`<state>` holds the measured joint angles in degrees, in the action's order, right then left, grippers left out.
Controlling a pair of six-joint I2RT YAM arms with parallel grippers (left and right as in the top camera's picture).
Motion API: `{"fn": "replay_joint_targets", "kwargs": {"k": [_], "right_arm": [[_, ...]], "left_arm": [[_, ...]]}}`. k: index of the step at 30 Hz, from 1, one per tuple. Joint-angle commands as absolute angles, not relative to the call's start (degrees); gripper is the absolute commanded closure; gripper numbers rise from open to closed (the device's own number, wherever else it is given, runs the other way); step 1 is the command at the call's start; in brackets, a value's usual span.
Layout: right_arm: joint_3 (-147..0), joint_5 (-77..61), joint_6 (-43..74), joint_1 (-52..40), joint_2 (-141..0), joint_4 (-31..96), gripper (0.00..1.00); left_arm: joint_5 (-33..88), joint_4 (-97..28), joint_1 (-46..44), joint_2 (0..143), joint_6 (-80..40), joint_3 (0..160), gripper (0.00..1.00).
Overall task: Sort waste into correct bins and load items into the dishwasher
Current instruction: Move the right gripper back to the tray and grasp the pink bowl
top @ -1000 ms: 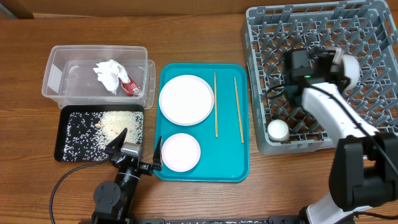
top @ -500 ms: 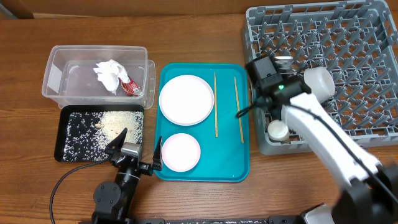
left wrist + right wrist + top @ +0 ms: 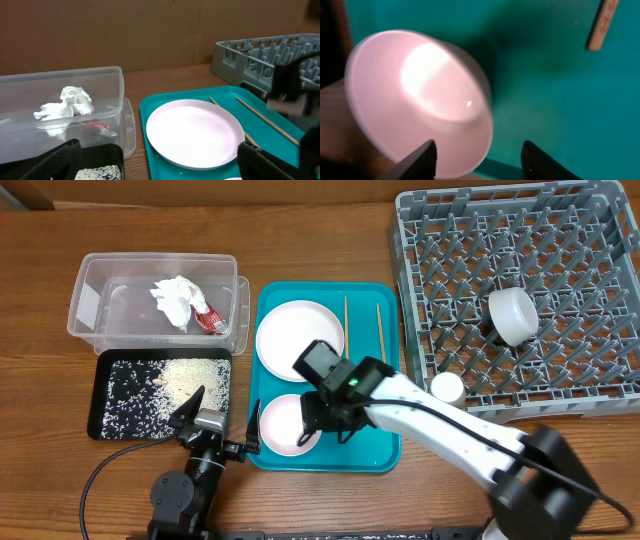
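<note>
Right pincer (image 3: 480,160): your jaws stand partway apart, gripping nothing. The pale pink bowl (image 3: 420,100) sits just ahead of it on the teal tray (image 3: 545,75), off to the left in the wrist view. A chopstick (image 3: 600,22) end shows farther ahead, right. Left pincer (image 3: 159,150): wide, empty. The large white plate (image 3: 192,132) lies ahead of it, the napkin (image 3: 67,102) in the clear tub (image 3: 107,85) ahead-left.

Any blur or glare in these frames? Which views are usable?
Right wrist: small pinkish dish smeared by blur, with a bright glare spot; chopstick soft. Left wrist: right arm blurred, large white plate sharp. Overhead: right arm blurred, the rest crisp, evenly lit.
</note>
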<state>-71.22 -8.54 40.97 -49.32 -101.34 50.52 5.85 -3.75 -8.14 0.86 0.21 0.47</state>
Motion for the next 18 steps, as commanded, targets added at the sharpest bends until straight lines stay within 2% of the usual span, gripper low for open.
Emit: {"fn": "replay_joint_targets", "kwargs": {"k": [1, 4, 7, 12, 18], "right_arm": [[-70.81, -7.77, 46.76, -49.1, -106.04, 49.8, 0.54], [-70.81, -7.97, 46.96, -48.9, -107.72, 49.78, 0.78], [-71.31, -7.64, 46.52, -48.25, -107.09, 50.41, 0.94], [-73.49, 5.15, 44.49, -46.7, -101.34, 55.16, 0.96], [-75.4, 36.1, 41.76, -43.53, -89.25, 57.93, 0.96]], "left_arm": [[6.66, -3.84, -7.79, 0.32, 0.89, 0.27, 0.0], [6.66, -3.84, -7.79, 0.32, 0.89, 0.27, 0.0], [6.66, -3.84, -7.79, 0.32, 0.91, 0.27, 0.0], [6.66, -3.84, -7.79, 0.32, 0.89, 0.27, 0.0], [6.66, -3.84, -7.79, 0.32, 0.89, 0.27, 0.0]]}}
